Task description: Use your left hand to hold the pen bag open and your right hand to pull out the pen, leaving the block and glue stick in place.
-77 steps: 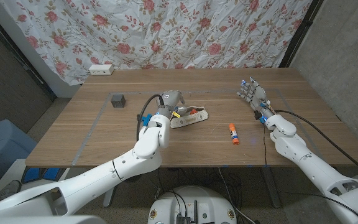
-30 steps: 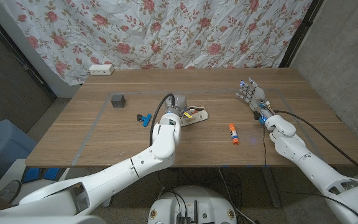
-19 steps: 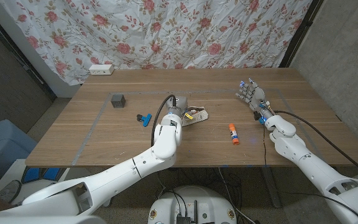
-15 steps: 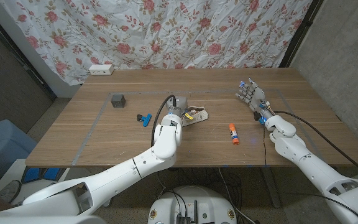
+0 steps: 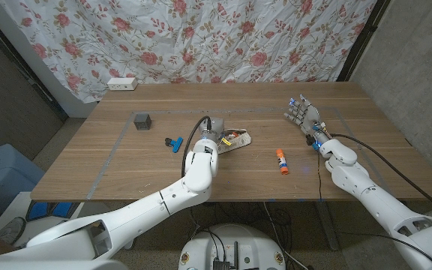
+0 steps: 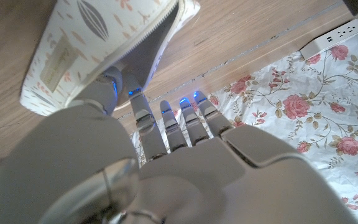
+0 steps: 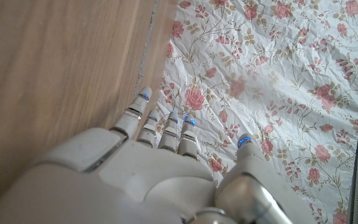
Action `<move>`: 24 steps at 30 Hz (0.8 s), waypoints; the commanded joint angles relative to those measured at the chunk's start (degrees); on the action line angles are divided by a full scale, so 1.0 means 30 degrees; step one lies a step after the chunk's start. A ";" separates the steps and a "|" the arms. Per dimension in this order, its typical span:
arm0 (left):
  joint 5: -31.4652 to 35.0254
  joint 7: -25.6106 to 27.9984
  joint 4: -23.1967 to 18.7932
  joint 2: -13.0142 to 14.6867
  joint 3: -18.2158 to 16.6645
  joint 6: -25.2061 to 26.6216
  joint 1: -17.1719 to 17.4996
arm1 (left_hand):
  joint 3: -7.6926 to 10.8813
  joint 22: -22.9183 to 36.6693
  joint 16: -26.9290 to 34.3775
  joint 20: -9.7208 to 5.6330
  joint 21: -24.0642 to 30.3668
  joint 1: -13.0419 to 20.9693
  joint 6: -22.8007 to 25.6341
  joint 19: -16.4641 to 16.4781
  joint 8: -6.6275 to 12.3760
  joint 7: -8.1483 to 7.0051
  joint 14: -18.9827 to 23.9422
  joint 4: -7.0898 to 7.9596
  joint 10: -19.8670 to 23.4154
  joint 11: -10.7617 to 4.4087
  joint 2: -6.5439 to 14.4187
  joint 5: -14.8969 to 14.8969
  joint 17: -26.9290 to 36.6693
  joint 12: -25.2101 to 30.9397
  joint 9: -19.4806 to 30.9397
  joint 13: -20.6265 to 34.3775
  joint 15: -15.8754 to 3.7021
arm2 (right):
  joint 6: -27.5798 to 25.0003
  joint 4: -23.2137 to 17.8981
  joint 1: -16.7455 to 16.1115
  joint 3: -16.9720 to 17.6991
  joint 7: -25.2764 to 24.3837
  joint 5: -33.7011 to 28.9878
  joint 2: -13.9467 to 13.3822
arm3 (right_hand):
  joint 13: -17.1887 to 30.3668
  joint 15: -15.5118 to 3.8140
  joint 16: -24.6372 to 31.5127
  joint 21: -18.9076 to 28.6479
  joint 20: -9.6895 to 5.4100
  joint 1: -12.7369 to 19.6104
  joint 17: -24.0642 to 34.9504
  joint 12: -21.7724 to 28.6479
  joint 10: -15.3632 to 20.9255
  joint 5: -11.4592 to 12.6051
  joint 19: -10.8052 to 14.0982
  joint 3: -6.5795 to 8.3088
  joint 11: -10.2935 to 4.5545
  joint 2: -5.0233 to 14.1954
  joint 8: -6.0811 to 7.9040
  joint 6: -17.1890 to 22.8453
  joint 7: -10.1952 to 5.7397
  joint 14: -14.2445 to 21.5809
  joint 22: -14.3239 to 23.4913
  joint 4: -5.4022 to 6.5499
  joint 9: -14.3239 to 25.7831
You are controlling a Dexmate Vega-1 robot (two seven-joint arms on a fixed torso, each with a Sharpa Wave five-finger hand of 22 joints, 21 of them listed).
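The pen bag lies near the middle of the desk, a little toward the far edge, its zipped mouth gaping toward the far edge with something red showing inside; the pen itself cannot be made out for certain. The left hand is at the bag's left end, and in the left wrist view the thumb and a finger meet the bag at its open zipper edge, pinching the fabric there, while the other fingers reach past it, spread and straight. The glue stick lies on the bare wood to the right of the bag and nearer the front edge, well apart from both hands. The block sits toward the left part of the desk, and a blue clip lies between it and the left arm. The right hand waits near the far right corner, released and holding nothing, its fingers straight and slightly apart, standing on its edge by the look of the head view. A white power strip rests at the far left corner against the flowered curtain.
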 commanded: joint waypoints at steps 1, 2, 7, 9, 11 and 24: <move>-0.0183 0.0059 0.0034 0.0235 -0.0027 0.0092 0.0016 | -0.0125 0.0058 0.0082 -0.0049 0.0156 0.0313 0.0214 0.0247 -0.0008 0.0019 0.0147 0.0016 0.0189 -0.0055 0.0007 0.0058 0.0071 0.0055 0.0022 0.0026 -0.0436 | -0.0150 0.0057 0.0139 -0.0088 -0.0104 -0.0070 0.0064 | 0.0081 0.0145 0.0079 0.0094 0.0068 -0.0145 0.0018 -0.0059 -0.0070 -0.0026 -0.0019 0.0037 0.0019 0.0079 -0.0041 0.0130 -0.0038 0.0099 0.0099 -0.0084 0.0038; -0.0166 0.0041 -0.0009 0.0285 -0.0025 0.0106 0.0028 | -0.0139 0.0058 0.0074 -0.0020 0.0151 0.0323 0.0209 0.0245 -0.0020 0.0043 0.0139 0.0018 0.0186 -0.0022 0.0013 0.0057 0.0071 0.0049 0.0023 0.0026 -0.0433 | -0.0182 0.0050 0.0150 -0.0100 -0.0127 -0.0083 0.0064 | 0.0081 0.0145 0.0083 0.0095 0.0069 -0.0147 0.0019 -0.0061 -0.0076 -0.0026 -0.0017 0.0037 0.0021 0.0080 -0.0041 0.0132 -0.0035 0.0105 0.0099 -0.0084 0.0038; -0.0003 0.0080 -0.0124 0.0436 -0.0014 0.0196 0.0095 | -0.0224 0.0059 0.0068 -0.0046 0.0152 0.0378 0.0472 0.0305 0.0032 0.0092 0.0185 0.0030 0.0240 0.0009 0.0042 0.0053 0.0071 0.0041 0.0033 0.0027 -0.0438 | -0.0186 0.0185 0.0245 -0.0144 -0.0100 -0.0093 0.0154 | 0.0081 0.0136 0.0091 0.0094 0.0061 -0.0152 0.0023 -0.0061 -0.0077 -0.0026 -0.0019 0.0041 0.0035 0.0092 -0.0042 0.0138 -0.0032 0.0111 0.0099 -0.0093 0.0038; 0.0049 0.0013 -0.0164 0.0496 -0.0015 0.0210 0.0108 | -0.0305 0.0059 0.0066 -0.0061 0.0149 0.0423 0.0793 0.0352 0.0112 0.0130 0.0237 0.0039 0.0264 0.0073 0.0061 0.0051 0.0071 0.0024 0.0051 0.0028 -0.0469 | -0.0216 0.0211 0.0274 -0.0167 -0.0096 -0.0107 0.0167 | 0.0081 0.0133 0.0094 0.0097 0.0057 -0.0152 0.0023 -0.0058 -0.0071 -0.0026 -0.0013 0.0044 0.0036 0.0095 -0.0042 0.0139 -0.0031 0.0112 0.0099 -0.0100 0.0038; 0.0089 -0.0033 -0.0169 0.0543 -0.0020 0.0206 0.0124 | -0.0381 0.0059 0.0052 -0.0068 0.0137 0.0448 0.1114 0.0366 0.0202 0.0337 0.0248 0.0048 0.0278 0.0161 0.0066 0.0050 0.0070 0.0010 0.0077 0.0030 -0.0465 | -0.0220 0.0240 0.0297 -0.0175 -0.0105 -0.0109 0.0193 | 0.0081 0.0130 0.0090 0.0097 0.0050 -0.0152 0.0024 -0.0054 -0.0061 -0.0026 -0.0013 0.0046 0.0047 0.0101 -0.0046 0.0132 -0.0035 0.0097 0.0099 -0.0105 0.0038; 0.0207 -0.0102 -0.0402 0.0725 -0.0181 0.0099 0.0301 | -0.0800 0.0056 0.0066 -0.0109 0.0097 0.0474 0.0411 0.0441 -0.0178 0.0727 0.0440 0.0076 0.0275 0.0483 -0.0064 0.0038 0.0074 -0.0050 0.0152 0.0042 -0.0436 | -0.0319 0.0239 0.0393 -0.0234 -0.0178 -0.0190 0.0204 | 0.0081 0.0134 0.0098 0.0092 0.0048 -0.0136 0.0024 -0.0063 -0.0086 -0.0027 -0.0026 0.0068 0.0053 0.0127 -0.0054 0.0128 -0.0046 0.0091 0.0099 -0.0145 0.0038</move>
